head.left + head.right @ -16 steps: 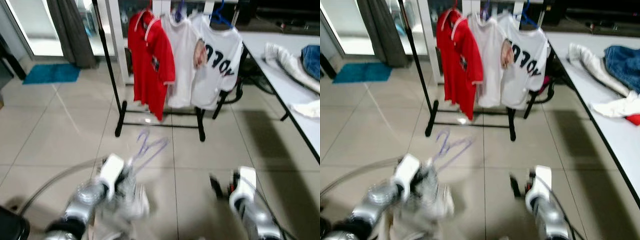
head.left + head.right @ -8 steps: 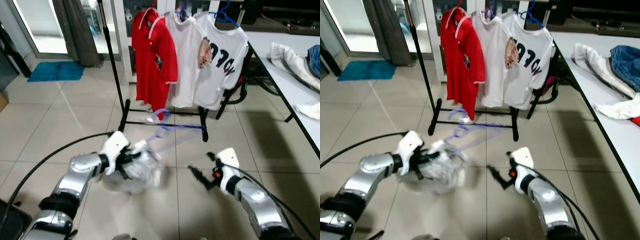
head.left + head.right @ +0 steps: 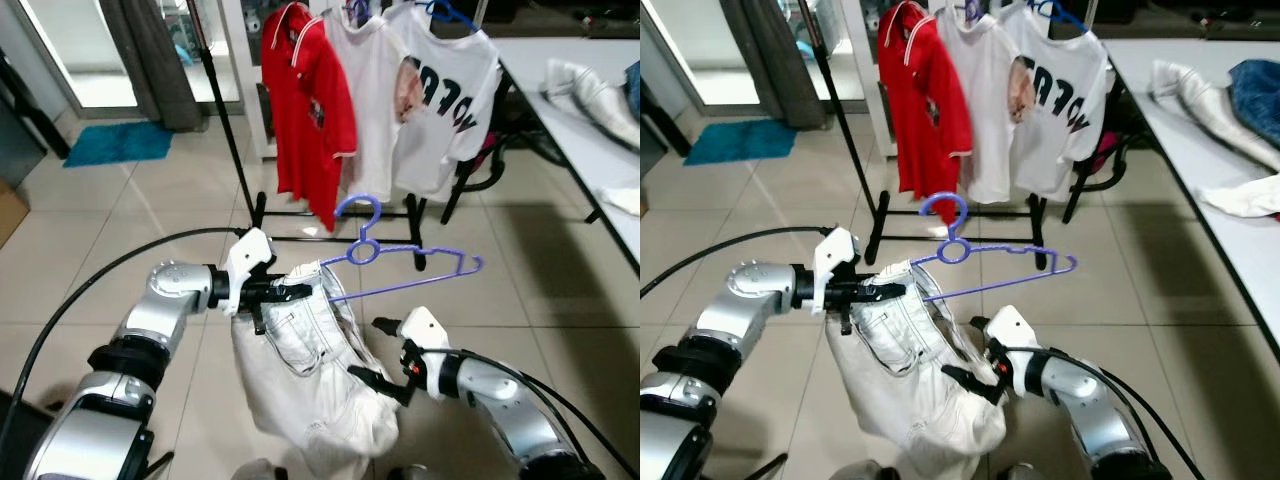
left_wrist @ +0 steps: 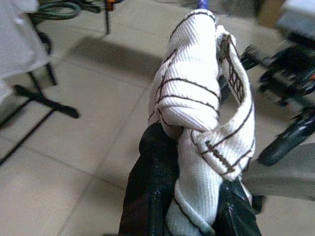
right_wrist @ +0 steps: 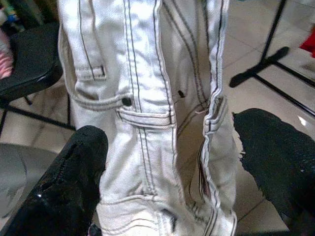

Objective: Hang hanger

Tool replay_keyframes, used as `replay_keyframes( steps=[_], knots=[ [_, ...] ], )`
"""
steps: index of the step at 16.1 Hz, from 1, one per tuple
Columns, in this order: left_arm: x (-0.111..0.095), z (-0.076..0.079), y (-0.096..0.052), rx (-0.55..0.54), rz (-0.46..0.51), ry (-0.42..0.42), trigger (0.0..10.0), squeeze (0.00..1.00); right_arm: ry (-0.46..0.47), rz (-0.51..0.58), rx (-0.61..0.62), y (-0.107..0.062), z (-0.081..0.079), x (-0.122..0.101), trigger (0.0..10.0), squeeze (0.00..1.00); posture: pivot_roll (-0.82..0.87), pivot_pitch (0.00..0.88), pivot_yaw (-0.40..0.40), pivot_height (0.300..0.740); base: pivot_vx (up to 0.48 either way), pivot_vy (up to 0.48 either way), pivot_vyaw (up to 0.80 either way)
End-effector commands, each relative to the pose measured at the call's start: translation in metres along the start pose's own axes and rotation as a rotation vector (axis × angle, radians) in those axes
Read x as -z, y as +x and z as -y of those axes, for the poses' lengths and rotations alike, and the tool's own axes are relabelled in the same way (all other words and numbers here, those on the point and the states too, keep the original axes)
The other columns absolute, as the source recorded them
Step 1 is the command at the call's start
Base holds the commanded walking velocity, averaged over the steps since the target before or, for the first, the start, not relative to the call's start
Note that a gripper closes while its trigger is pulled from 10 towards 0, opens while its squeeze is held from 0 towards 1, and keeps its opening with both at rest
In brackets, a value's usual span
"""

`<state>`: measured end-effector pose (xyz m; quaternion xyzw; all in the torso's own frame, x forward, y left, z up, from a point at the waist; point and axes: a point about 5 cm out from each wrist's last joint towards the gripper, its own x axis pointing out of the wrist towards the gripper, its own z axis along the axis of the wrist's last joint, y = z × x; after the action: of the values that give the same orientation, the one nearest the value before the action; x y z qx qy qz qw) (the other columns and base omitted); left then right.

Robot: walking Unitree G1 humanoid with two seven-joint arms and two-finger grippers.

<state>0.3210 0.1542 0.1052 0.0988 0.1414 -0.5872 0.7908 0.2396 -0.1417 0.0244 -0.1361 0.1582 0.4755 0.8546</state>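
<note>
Since half a second ago I've lifted the purple hanger (image 3: pixel 400 270) with the white jeans (image 3: pixel 305 370) draped on it, and the blur has settled. My left claw (image 3: pixel 290 292) is pinched tight on the waistband at the hanger's 9 o'clock end. My right claw (image 3: pixel 385 355) is spread wide around the loose side of the waistband, holding nothing. I'm still fitting the jeans onto the hanger; next I judge I must grip the loose side of the waistband and fit it over the hanger's free end
</note>
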Motion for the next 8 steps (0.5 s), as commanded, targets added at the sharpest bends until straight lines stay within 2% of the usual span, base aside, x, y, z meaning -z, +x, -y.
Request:
replay_keyframes(
  steps=[1,4,7,8],
  knots=[
    [-0.02,-0.009,-0.009,-0.007,0.061,0.04,0.0,0.0,-0.031,0.04,-0.026,0.004,-0.003,-0.008,10.0,1.0,0.01,0.104,0.118,0.74,0.0,0.0,0.0],
    [-0.034,-0.009,-0.013,0.074,0.101,0.042,0.0,0.0,-0.059,0.075,-0.027,0.014,0.0,-0.019,10.0,1.0,0.04,0.129,0.125,0.74,0.0,0.0,0.0],
    [-0.04,-0.009,-0.015,0.11,0.12,0.049,0.0,0.0,-0.034,0.089,-0.046,0.03,-0.003,-0.026,10.0,1.0,0.05,0.141,0.123,0.74,0.0,0.0,0.0],
    [-0.042,-0.008,-0.017,0.123,0.123,0.049,0.0,0.0,-0.015,0.098,-0.068,0.039,-0.006,-0.029,10.0,0.0,0.05,0.141,0.123,0.74,0.0,0.0,0.0]
  ],
)
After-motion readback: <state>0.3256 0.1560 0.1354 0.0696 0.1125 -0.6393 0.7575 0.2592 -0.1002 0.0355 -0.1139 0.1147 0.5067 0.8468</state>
